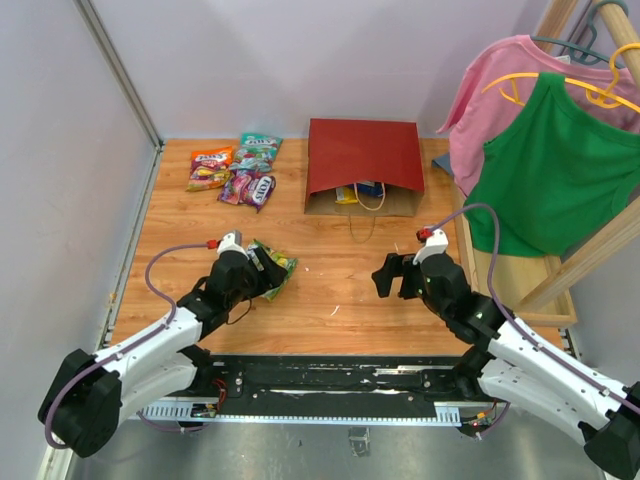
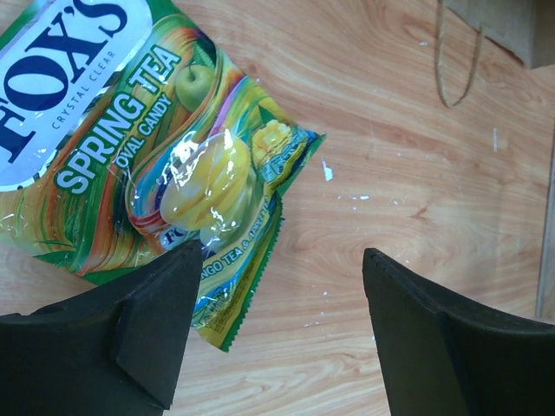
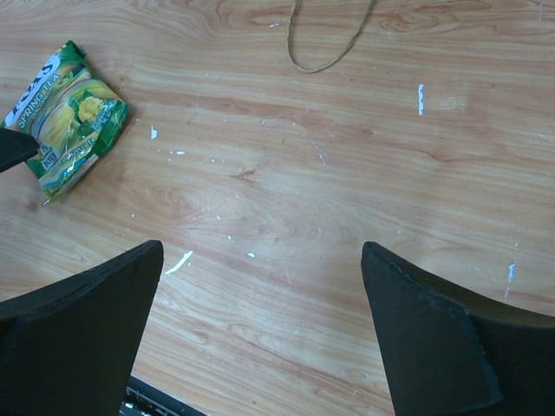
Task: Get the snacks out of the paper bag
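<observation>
Top external view: snack unloading, partly done.
The paper bag (image 1: pixel 362 160) lies flat at 12 o'clock, mouth toward the arms; a yellow wrapper (image 1: pixel 346 195) and a blue bag (image 1: pixel 368 188) show inside it, not yet out. An orange packet (image 1: pixel 210 167), teal packet (image 1: pixel 257 150) and purple packet (image 1: pixel 247 187) sit grouped on the table (image 1: pixel 330 290) at 10 o'clock. The green packet (image 1: pixel 274 268) lies at 8 o'clock, one corner under a finger of the left gripper (image 2: pixel 282 286), jaws released. The right gripper (image 3: pixel 260 269), at 5 o'clock, is spread wide over bare wood, grasping nothing.
</observation>
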Controlling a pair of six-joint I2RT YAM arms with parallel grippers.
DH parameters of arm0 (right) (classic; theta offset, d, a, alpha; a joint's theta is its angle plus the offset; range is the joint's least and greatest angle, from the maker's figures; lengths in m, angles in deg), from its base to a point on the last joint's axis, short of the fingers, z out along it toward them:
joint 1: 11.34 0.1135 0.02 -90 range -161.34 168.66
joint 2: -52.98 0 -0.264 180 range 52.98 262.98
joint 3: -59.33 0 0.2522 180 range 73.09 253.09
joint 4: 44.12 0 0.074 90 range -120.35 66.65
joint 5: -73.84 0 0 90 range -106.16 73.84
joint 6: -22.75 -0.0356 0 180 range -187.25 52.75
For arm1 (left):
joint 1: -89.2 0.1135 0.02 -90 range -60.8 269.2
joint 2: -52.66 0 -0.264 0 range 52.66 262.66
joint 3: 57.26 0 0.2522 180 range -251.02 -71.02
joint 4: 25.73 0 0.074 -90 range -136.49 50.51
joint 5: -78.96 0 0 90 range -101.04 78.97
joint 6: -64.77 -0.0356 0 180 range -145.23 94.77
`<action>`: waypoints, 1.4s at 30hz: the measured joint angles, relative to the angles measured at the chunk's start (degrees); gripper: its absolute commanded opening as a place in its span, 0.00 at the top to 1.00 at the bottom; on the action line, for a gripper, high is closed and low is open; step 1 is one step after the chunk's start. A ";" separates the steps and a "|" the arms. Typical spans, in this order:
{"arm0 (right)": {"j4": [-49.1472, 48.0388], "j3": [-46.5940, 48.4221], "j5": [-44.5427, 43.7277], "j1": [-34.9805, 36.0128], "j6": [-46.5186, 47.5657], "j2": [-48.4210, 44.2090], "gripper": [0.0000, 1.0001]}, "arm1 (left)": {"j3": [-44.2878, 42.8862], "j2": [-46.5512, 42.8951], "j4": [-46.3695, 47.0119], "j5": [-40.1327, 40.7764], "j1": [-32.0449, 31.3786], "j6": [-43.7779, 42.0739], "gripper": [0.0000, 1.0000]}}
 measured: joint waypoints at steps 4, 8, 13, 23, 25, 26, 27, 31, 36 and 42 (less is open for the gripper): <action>-0.22 -0.70 0.57 -0.22 0.02 -0.17 0.02 | 0.46 2.99 1.57 0.04 0.02 0.11 0.24; -0.39 -1.11 0.87 -0.42 0.04 -0.39 0.02 | 0.48 5.77 4.22 -1.51 0.02 -0.07 0.24; -0.76 -1.84 1.68 -0.92 0.07 -0.39 0.02 | 0.48 10.73 8.48 -4.72 0.02 -0.28 0.23; -0.85 -2.38 2.25 -1.40 0.20 -1.07 0.02 | 0.98 16.81 17.73 -7.58 2.12 0.13 0.22; -0.81 -2.54 2.34 -1.42 0.24 -1.31 0.02 | 1.53 17.14 19.19 -8.94 4.44 0.11 0.22; -0.83 -2.56 2.36 -1.44 0.24 -1.40 0.02 | 1.81 17.16 19.71 -9.38 5.49 0.07 0.22; -0.83 -2.56 2.36 -1.49 0.26 -1.46 0.02 | 2.16 17.16 20.35 -9.77 6.69 0.02 0.22; -0.83 -2.56 2.69 -1.51 0.28 -1.51 0.02 | 2.43 17.20 21.05 -10.05 9.51 -0.68 0.21; -0.83 -2.56 3.10 -1.51 0.39 -1.51 0.02 | 2.01 18.58 22.16 -10.08 11.50 -2.29 0.21; -0.83 -2.64 3.28 -1.70 0.66 -1.92 0.02 | 1.20 20.79 23.96 -10.93 15.61 -3.56 0.21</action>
